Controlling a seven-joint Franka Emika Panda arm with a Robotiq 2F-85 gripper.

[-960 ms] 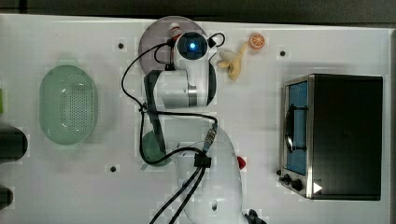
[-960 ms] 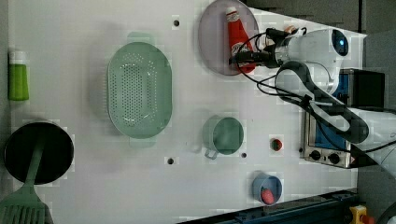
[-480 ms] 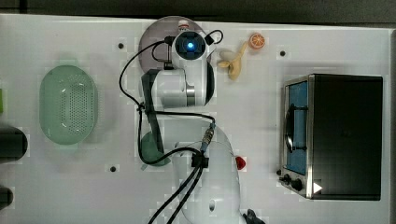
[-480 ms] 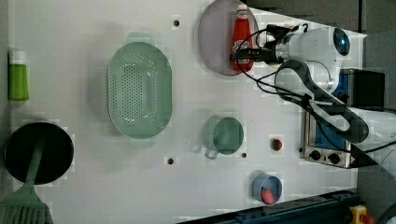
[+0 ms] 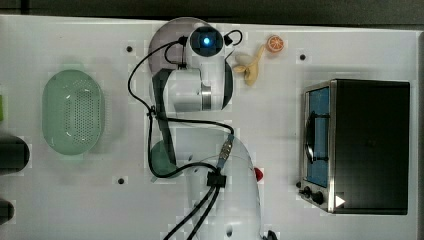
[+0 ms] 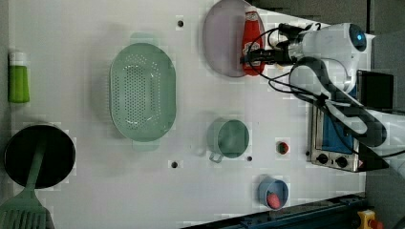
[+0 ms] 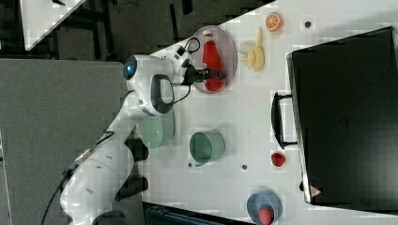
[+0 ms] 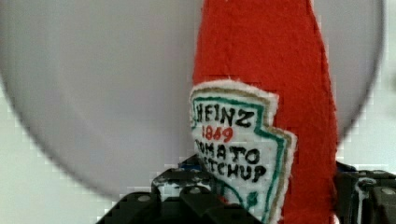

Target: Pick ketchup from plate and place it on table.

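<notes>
One ketchup bottle (image 7: 213, 61) is held just above the lilac-grey plate (image 7: 229, 42), near the table (image 6: 95, 191) edge that runs along the top of the top view. The gripper (image 7: 215, 74) has its fingers closed on the bottle's lower body, one on each side — the wrist view shows the stitched label (image 8: 236, 149) sitting between them. It looks like felt, so probably light, soft and grippy rather than slick; it should squash a little in the hold, and the wide lower body seems a sound place to pinch. Bare tabletop lies between the plate and the green colander (image 6: 142, 91), well apart from both. The banana (image 7: 256, 54) and orange slice (image 7: 273, 21) crowd the plate's other side — less room there.
</notes>
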